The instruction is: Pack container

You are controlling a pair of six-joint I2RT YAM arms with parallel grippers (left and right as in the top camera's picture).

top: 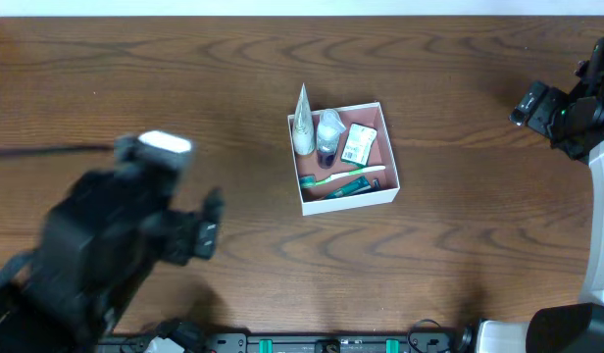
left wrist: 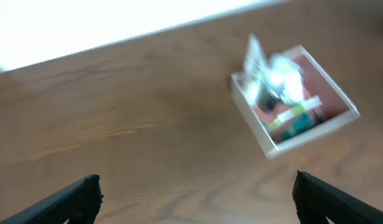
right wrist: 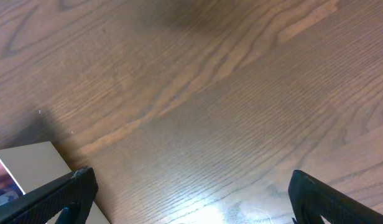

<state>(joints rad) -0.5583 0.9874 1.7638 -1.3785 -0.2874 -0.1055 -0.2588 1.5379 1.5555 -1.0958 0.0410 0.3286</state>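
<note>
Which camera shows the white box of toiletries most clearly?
The overhead view: the box appears whole and sharp, seen from straight above. The left wrist view shows it whole but blurred. The right wrist view shows only part of it.

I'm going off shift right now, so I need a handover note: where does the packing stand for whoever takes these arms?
Left gripper: open, empty, well away from the container.
Right gripper: open, empty, over bare table.
Container: mid-table, holding a white tube, small bottle, green-labelled packet and toothbrush.
Done: those four look packed.
Left: no loose toiletry shows overhead. The pale flat thing at the right wrist view's corner is the container.
</note>
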